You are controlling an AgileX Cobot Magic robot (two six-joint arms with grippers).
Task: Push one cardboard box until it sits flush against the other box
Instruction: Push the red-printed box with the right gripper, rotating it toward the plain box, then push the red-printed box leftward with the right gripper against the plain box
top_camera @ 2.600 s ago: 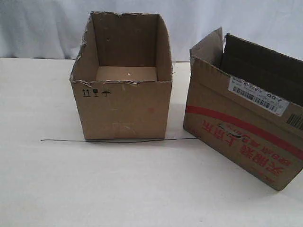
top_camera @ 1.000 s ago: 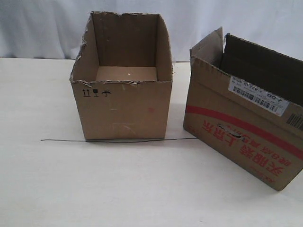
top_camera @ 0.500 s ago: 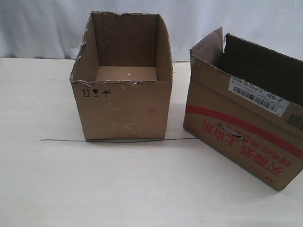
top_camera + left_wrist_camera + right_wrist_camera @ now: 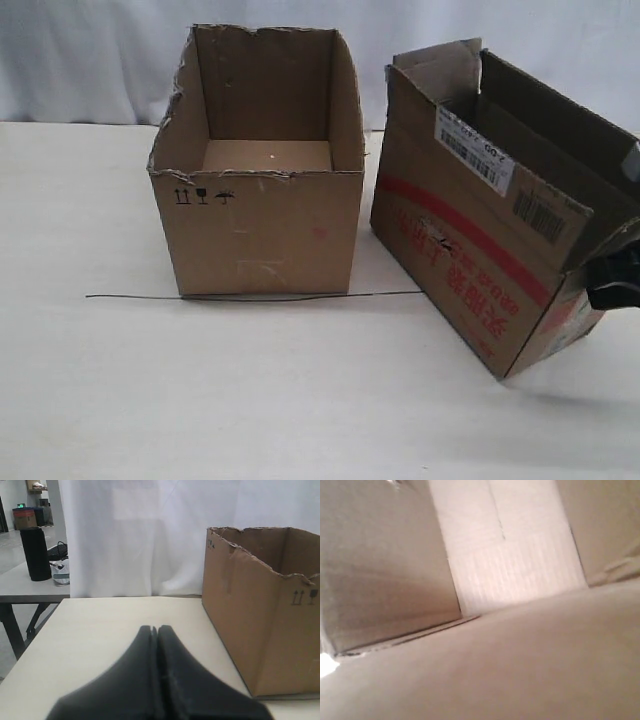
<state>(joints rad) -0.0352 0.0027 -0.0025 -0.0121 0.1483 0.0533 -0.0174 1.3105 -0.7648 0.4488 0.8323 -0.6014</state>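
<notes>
Your red-striped carton stands on the bench at the right of the exterior view. It is open at the top and turned askew, so its long printed side faces forward and to the left. A white barcode label sits near the top rim of that side, above the red stripe and red characters. The plain carton stands to its left, square to the camera, with a ragged top rim and three small black handling symbols on its front face.

The two boxes are not flush. The striped carton's left end comes near the plain carton's right side, and a narrow gap of bench shows between them, widening toward the front. A thin dark wire lies on the bench along the foot of the plain carton's front and reaches past it on both sides.

Your right gripper shows only as a black part at the striped carton's far right end, against the cardboard there. You cannot tell how its jaws stand. The right wrist view is filled with blurred cardboard, probably that carton seen very close.

Your left gripper is held well above bare bench with its jaws clenched together on nothing, well apart from the plain carton off to one side of it. A white curtain hangs behind the bench.
</notes>
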